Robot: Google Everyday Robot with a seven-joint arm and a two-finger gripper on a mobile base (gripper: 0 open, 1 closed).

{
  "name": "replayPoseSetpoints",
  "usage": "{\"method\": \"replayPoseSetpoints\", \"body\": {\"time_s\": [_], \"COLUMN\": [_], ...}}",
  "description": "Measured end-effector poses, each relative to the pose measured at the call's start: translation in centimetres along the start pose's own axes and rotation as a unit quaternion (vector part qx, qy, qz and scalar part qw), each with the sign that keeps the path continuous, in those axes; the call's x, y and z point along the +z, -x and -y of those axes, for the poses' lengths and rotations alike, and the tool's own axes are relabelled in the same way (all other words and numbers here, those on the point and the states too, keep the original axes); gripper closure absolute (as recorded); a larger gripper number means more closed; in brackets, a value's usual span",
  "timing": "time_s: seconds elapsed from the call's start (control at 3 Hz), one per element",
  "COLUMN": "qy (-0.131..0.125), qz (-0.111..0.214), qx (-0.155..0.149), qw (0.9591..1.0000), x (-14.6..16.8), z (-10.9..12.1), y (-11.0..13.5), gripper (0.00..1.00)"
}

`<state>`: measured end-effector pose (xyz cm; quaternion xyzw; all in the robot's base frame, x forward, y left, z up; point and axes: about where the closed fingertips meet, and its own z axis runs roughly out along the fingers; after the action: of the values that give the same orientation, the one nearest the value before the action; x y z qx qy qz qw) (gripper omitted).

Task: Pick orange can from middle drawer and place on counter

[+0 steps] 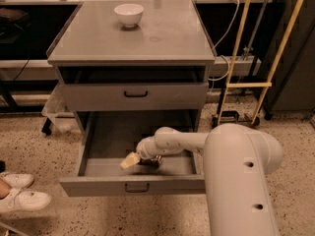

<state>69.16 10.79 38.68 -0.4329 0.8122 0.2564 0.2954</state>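
Observation:
The middle drawer (106,139) is pulled open, its grey floor showing. My arm reaches down into it from the right. My gripper (132,160) is low over the drawer floor near the front, with its pale tip pointing left. A small dark coppery shape (151,161) just under the wrist looks like the orange can, mostly hidden by the gripper. The counter (167,38) is the grey cabinet top above, and it carries a white bowl (129,14) at the back.
The top drawer (135,95) is shut. A clear plastic bin (56,114) stands left of the cabinet. A yellow-framed cart (243,85) and cables are on the right. A person's white shoes (19,193) are on the floor at the lower left.

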Motion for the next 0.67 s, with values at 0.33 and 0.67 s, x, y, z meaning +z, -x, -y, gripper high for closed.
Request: {"method": "replayPoseSetpoints", "body": {"time_s": [0.33,0.67], "qy": [-0.022,-0.078], "qz": [-0.005,-0.011], "qx": [0.027,0.087], "qw": [0.9994,0.9931], "x": [0.9,1.7], "z": [1.9,6.9], "y": [-0.1,-1.1], "gripper": [0.00,0.00]}}
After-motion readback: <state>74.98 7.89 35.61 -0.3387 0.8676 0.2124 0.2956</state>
